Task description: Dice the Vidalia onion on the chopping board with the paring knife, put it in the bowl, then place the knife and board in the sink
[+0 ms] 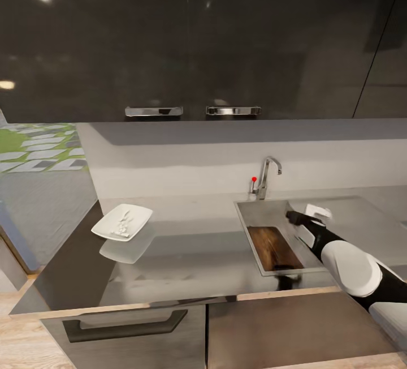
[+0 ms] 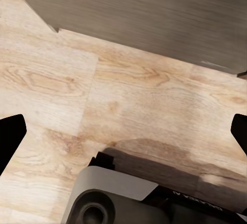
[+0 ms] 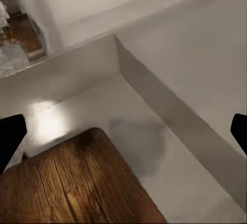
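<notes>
In the sink (image 1: 249, 216), the chopping board (image 1: 274, 247) beneath the spread right pincer (image 3: 123, 131), bowl (image 1: 122, 222) well apart.

Evenly lit, soft and slightly smeared throughout, like a low-resolution render. Bright ceiling-light glints mirrored in the glossy dark upper cabinets (image 1: 186, 35). Sheen across the countertop (image 1: 186, 256), carrying a pale reflection of the bowl (image 1: 122, 222) just below it. Dim inside the sink (image 1: 249, 224), with a blurred dark smudge at its front edge. Diffuse shadow on the sink floor beside the chopping board (image 3: 77, 183), plus a washed-out hotspot near its corner. Faint grey shadow on the wooden floor (image 2: 128, 110) in the left wrist view
</notes>
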Robot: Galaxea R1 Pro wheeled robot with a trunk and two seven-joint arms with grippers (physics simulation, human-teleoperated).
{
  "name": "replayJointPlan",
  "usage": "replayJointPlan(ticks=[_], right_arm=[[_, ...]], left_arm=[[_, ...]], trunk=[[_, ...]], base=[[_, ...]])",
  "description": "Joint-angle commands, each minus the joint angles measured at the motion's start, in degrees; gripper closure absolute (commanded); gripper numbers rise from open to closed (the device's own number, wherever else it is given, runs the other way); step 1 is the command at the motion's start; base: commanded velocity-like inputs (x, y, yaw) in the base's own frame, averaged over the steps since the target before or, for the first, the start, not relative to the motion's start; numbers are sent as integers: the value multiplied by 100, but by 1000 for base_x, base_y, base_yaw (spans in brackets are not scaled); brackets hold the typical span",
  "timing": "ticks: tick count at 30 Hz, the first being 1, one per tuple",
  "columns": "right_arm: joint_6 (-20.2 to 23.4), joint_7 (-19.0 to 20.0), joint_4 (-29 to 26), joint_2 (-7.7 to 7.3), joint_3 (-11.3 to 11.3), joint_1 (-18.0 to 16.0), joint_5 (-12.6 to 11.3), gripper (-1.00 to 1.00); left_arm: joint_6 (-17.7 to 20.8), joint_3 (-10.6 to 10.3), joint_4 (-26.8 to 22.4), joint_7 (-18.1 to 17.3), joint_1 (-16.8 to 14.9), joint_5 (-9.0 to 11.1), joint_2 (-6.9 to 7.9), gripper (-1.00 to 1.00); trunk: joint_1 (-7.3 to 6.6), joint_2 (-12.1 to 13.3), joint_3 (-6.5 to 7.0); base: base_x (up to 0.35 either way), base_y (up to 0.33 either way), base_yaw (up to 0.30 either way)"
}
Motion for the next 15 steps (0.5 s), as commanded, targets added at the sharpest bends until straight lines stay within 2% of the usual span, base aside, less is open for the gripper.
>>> replayJointPlan(ticks=[1, 2, 3, 5, 6, 9, 12, 15], right_arm=[[12, 501, 24, -128, -47, -8, 190, -100], [32, 984, 32, -248, -46, -8, 304, -100], [39, 1218, 36, -306, -46, -8, 359, -100], [49, 2083, 32, -512, -47, -8, 596, -100], [51, 2283, 25, -563, -47, -8, 671, -100], [43, 3327, -7, -898, -52, -8, 1196, -100], [34, 3986, -35, -1128, -53, -8, 1511, -100], [-85, 4361, -77, -1228, -53, -8, 1695, -100]], left_arm=[[-45, 3, 22, 4, -12, 13, -1, -100], [-50, 3, 20, 2, -12, 13, -2, -100], [-54, 3, 20, 0, -12, 13, -2, -100], [-63, 3, 19, -3, -12, 7, -3, -100], [-64, 3, 19, -4, -12, 7, -3, -100], [-68, 3, 18, -5, -12, 5, 1, -100], [-69, 3, 18, -6, -12, -1, 17, -100], [-69, 3, 18, -6, -12, -4, 30, -100]], trunk=[[3, -12, -12], [3, -12, -12], [3, -12, -12], [3, -12, -12], [3, -12, -12], [3, -12, -12], [3, -12, -12], [3, -12, -12]], base=[[0, 0, 0], [0, 0, 0], [0, 0, 0], [0, 0, 0], [0, 0, 0], [0, 0, 0], [0, 0, 0], [-18, 0, 0]])
